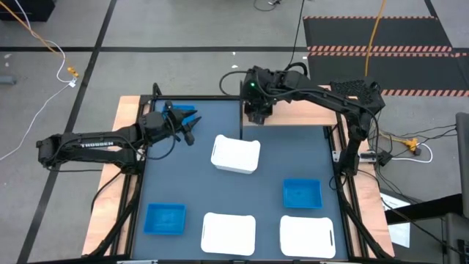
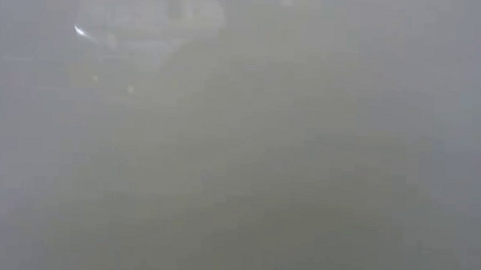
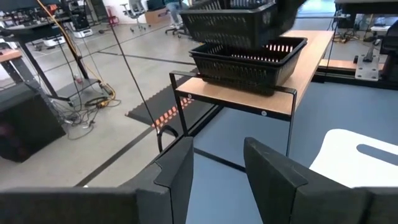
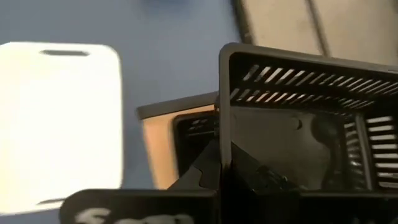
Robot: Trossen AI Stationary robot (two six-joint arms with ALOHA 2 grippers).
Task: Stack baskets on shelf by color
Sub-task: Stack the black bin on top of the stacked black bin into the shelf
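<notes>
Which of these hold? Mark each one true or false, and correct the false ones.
1. Three white baskets lie on the dark tabletop. True.
2. The left gripper grips a blue basket. False: its fingers are apart with nothing between them.
3. The right gripper holds a black basket over a second black basket that sits on the shelf. True.
4. The two blue baskets on the tabletop are stacked together. False: they lie apart, one on the left arm's side, one on the right arm's.
</notes>
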